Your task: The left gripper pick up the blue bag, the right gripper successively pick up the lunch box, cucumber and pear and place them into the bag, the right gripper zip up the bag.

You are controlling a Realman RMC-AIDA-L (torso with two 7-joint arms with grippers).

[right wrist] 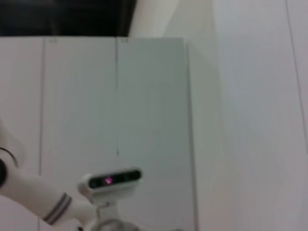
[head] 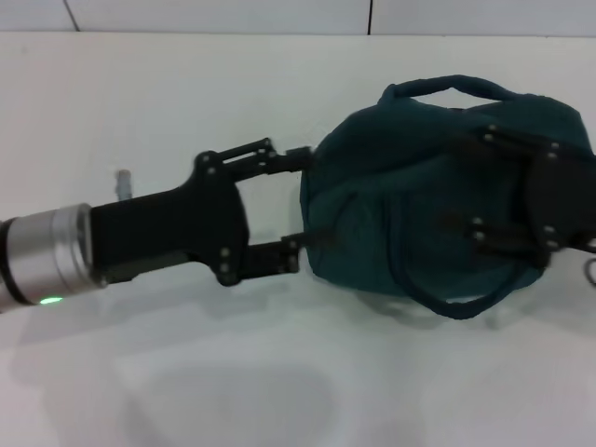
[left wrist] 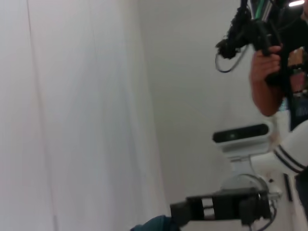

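— Looking at the table [head: 140, 391], what do you see?

— I see the blue bag [head: 410, 177] standing upright, over on the right half. The left gripper [head: 296, 209] comes in from the left. Its two fingers are spread wide, one on either side of the bag's near end, right at the cloth. They are not squeezing anything yet.

— And the other one?

— The right gripper [head: 466, 182] is above the far end of the bag, right over the cloth. Its fingers are open.

— Where are the lunch box, the cucumber and the pear?

— I cannot see them anywhere. They may be inside the bag, but I cannot tell.

— So what step is this?

— I think it is the zipping part, or close to it. Next, the left gripper should hold the bag end firmly so the bag stays put, and the right one must find the little zipper pull.
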